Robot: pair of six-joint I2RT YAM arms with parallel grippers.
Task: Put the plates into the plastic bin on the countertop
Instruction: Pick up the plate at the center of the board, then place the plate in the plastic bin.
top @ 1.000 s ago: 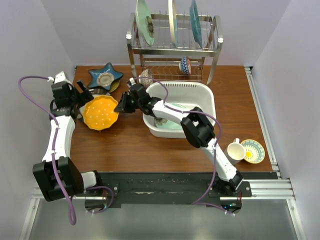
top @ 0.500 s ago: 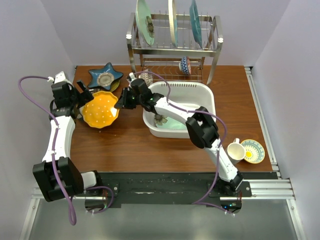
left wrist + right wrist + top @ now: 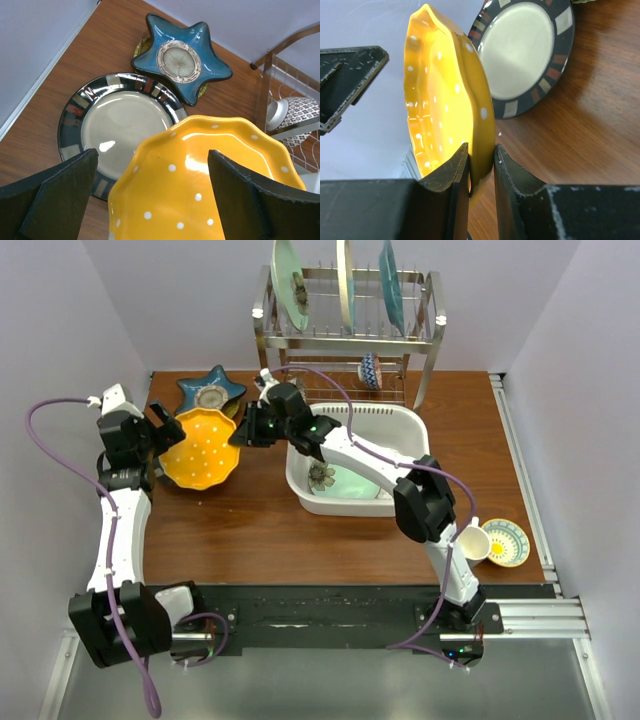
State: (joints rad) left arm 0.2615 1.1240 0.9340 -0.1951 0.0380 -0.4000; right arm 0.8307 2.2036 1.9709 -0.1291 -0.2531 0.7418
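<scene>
An orange dotted plate (image 3: 200,448) hangs tilted above the countertop (image 3: 260,530) at the left. My right gripper (image 3: 238,433) is shut on its right rim, which the right wrist view shows pinched between both fingers (image 3: 481,147). My left gripper (image 3: 165,426) is open, its fingers (image 3: 55,200) standing wide near the plate's left edge without pressing it. Under it lie a dark-rimmed patterned plate (image 3: 120,130) and a blue star-shaped plate (image 3: 180,57). The white plastic bin (image 3: 415,440) holds a pale green plate (image 3: 345,482).
A steel wire rack (image 3: 350,335) at the back holds three big upright plates and a small bowl (image 3: 370,370). A cup (image 3: 470,540) and a saucer with a yellow centre (image 3: 507,542) sit at the right front.
The right gripper has lifted the orange plate up and back, tilting it more upright. The left arm has risen a little and stays open.
</scene>
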